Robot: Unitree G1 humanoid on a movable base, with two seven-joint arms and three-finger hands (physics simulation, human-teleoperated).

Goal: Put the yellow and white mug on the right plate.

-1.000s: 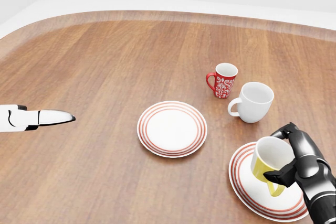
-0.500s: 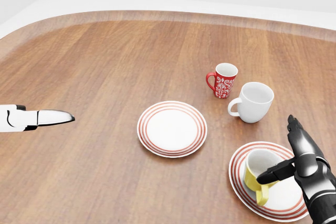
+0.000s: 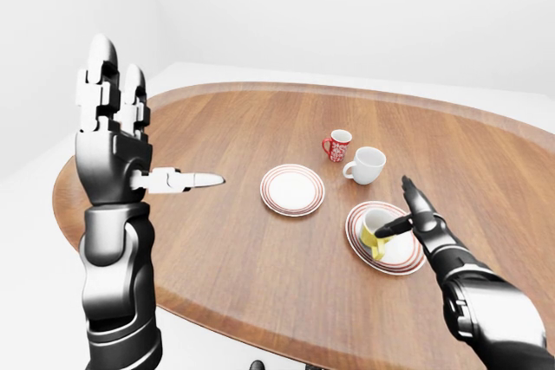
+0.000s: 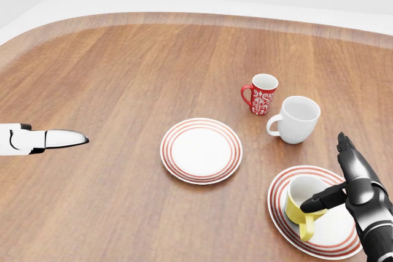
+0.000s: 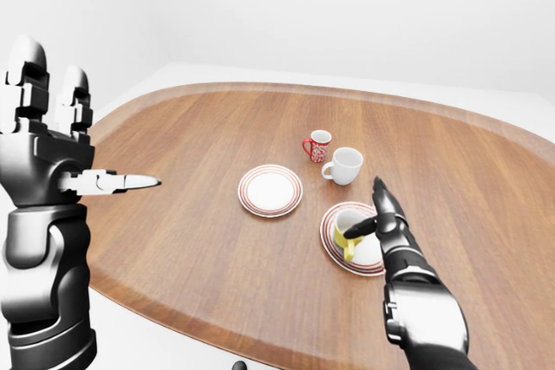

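Yellow and white mug (image 4: 304,205) stood upright on the right red-ringed plate (image 4: 334,237); black right hand (image 4: 347,183) fingers apart beside it, left hand (image 3: 113,140) spread open. No readable writing.

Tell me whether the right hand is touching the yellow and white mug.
Cannot tell. In the head view the right hand is open, one dark finger overlapping the yellow and white mug rim; no view shows contact or a gap plainly.

Your arms are glossy dark grey, chunky segmented shells with ribbed wrist joints. The left hand (image 3: 111,140) has blocky silver-grey knuckled fingers and a pale, pointed thumb; your right hand (image 4: 356,182) looks black with slimmer fingers
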